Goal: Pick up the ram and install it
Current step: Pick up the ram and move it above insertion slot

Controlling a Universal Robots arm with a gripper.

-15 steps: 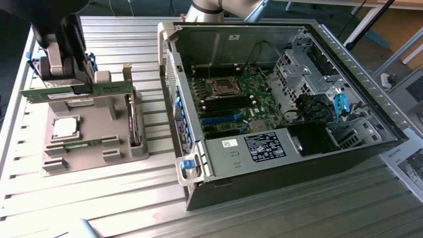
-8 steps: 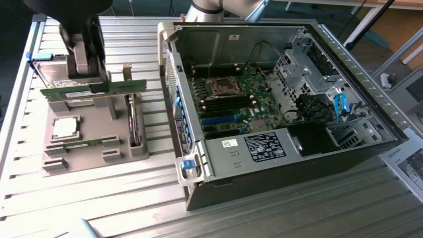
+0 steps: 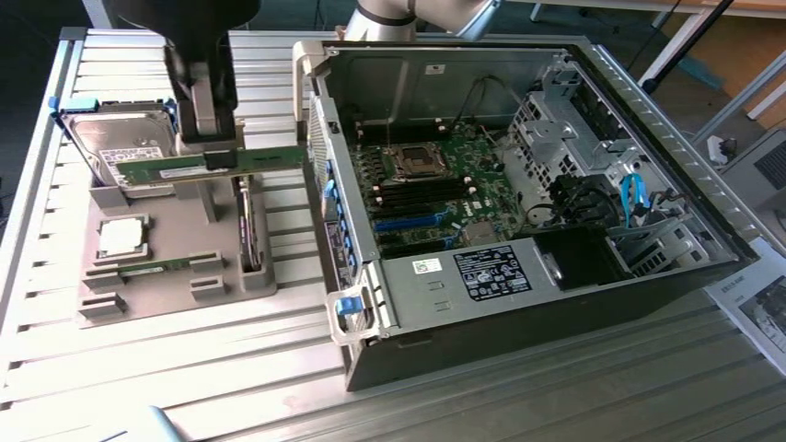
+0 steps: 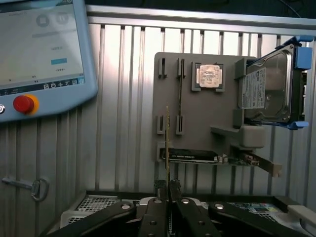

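My gripper [image 3: 219, 158] is shut on the ram [image 3: 147, 169], a long green stick held level and lifted above the grey parts holder [image 3: 160, 296], left of the open computer case [image 3: 491, 304] in the exterior view. In the wrist view the ram [image 4: 168, 143] shows edge-on as a thin line rising from between the closed fingertips of the gripper [image 4: 168, 191]. The motherboard's dark memory slots [image 3: 424, 195] lie inside the case, apart from the ram.
The holder also carries a hard drive [image 3: 117, 145], a square silver processor [image 3: 123, 238], a second green stick [image 3: 154, 267] and a dark expansion card [image 3: 252, 230]. The case's raised side wall [image 3: 322, 175] stands between holder and motherboard. A teach pendant [image 4: 39, 49] lies on the slatted table.
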